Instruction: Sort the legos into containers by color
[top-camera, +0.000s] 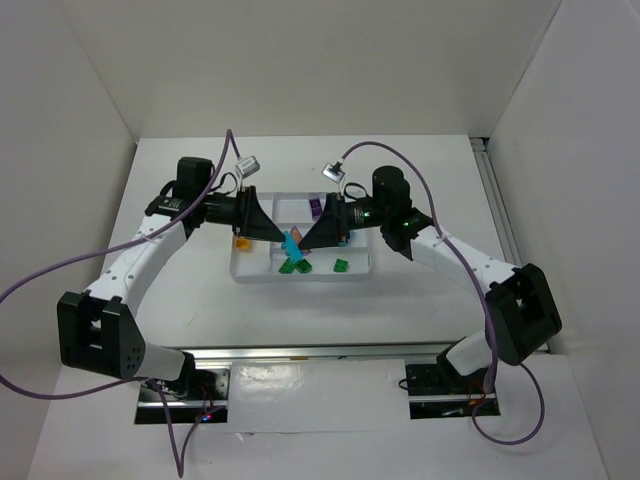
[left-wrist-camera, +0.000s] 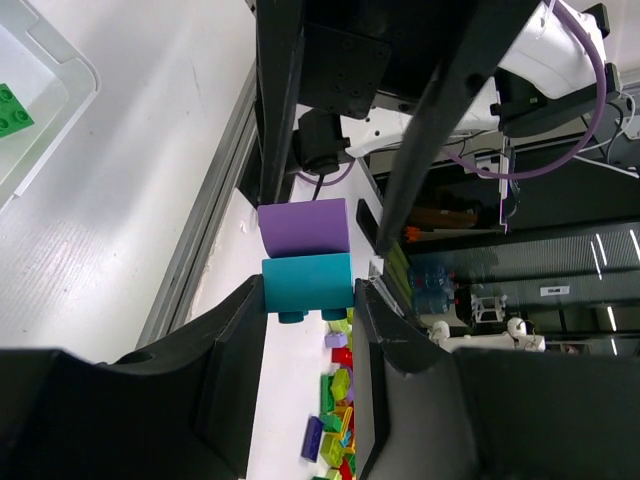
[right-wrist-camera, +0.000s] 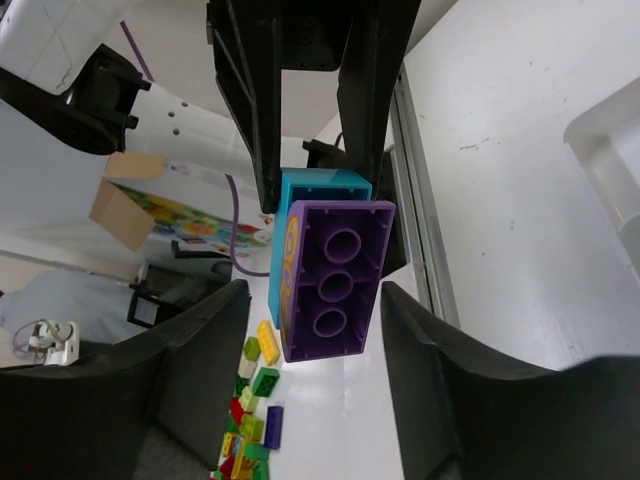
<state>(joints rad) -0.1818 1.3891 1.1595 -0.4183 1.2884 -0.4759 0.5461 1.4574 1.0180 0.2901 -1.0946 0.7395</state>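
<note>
Above the white tray (top-camera: 300, 279), a cyan lego (top-camera: 292, 244) hangs between the two arms. My left gripper (left-wrist-camera: 308, 300) is shut on this cyan lego (left-wrist-camera: 306, 283), which has a purple lego (left-wrist-camera: 303, 226) stacked on its far side. My right gripper (right-wrist-camera: 315, 295) stands open around the purple lego (right-wrist-camera: 333, 280), whose hollow underside faces that camera; there is a gap at its left finger (right-wrist-camera: 215, 330). In the overhead view the left gripper (top-camera: 275, 232) and right gripper (top-camera: 312, 236) meet tip to tip. Green legos (top-camera: 293, 266), a purple one (top-camera: 315, 207) and an orange one (top-camera: 241, 241) lie in the tray.
White walls enclose the table on the left, back and right. An aluminium rail (left-wrist-camera: 200, 230) runs along the table edge. A heap of mixed-colour bricks (left-wrist-camera: 340, 420) lies on a white surface beyond the grippers. The tray corner (left-wrist-camera: 60, 60) holds a green brick (left-wrist-camera: 12, 110).
</note>
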